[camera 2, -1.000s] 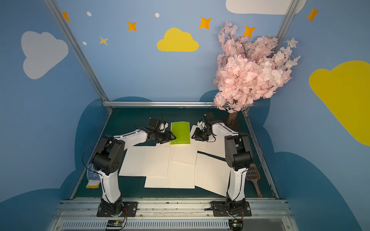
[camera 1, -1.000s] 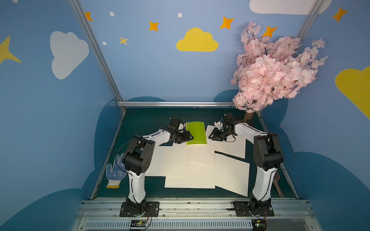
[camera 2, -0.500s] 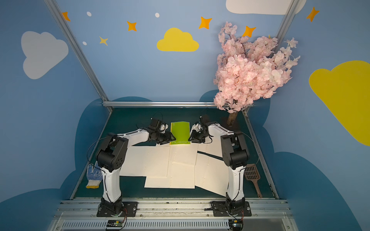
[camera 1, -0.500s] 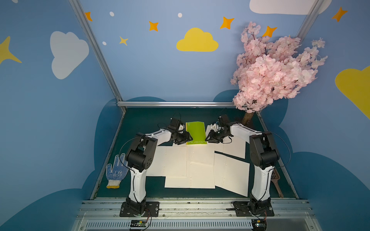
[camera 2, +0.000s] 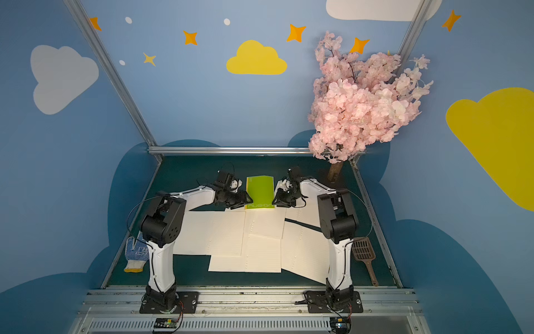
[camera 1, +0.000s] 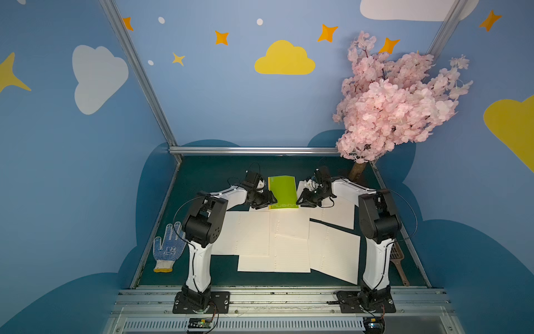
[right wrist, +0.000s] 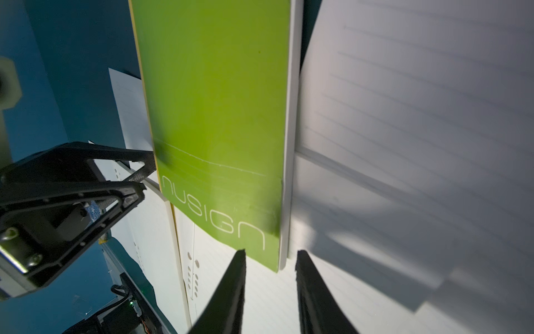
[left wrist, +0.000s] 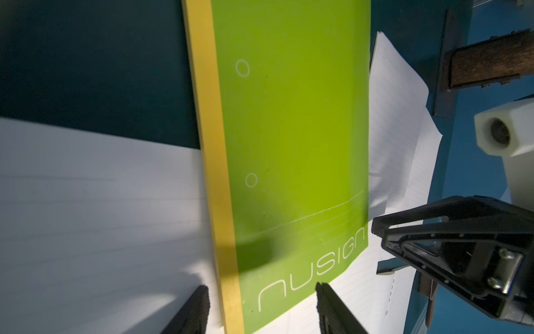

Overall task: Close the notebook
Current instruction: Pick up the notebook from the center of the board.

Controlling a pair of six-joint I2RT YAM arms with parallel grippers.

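Left wrist view: notebook point(left wrist: 289, 138) corner sits between left gripper's point(left wrist: 263, 312) parted jaws.

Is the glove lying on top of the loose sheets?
No, in a top view the glove lies on the bare green mat, apart from the loose sheets.

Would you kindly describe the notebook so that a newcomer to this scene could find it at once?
Find the pink blossom tree in the far corner of the dark green table. From there, look toward the table's middle: there lies the notebook. It alone is bright green with a yellow spine, whereas the loose sheets around it are plain cream.
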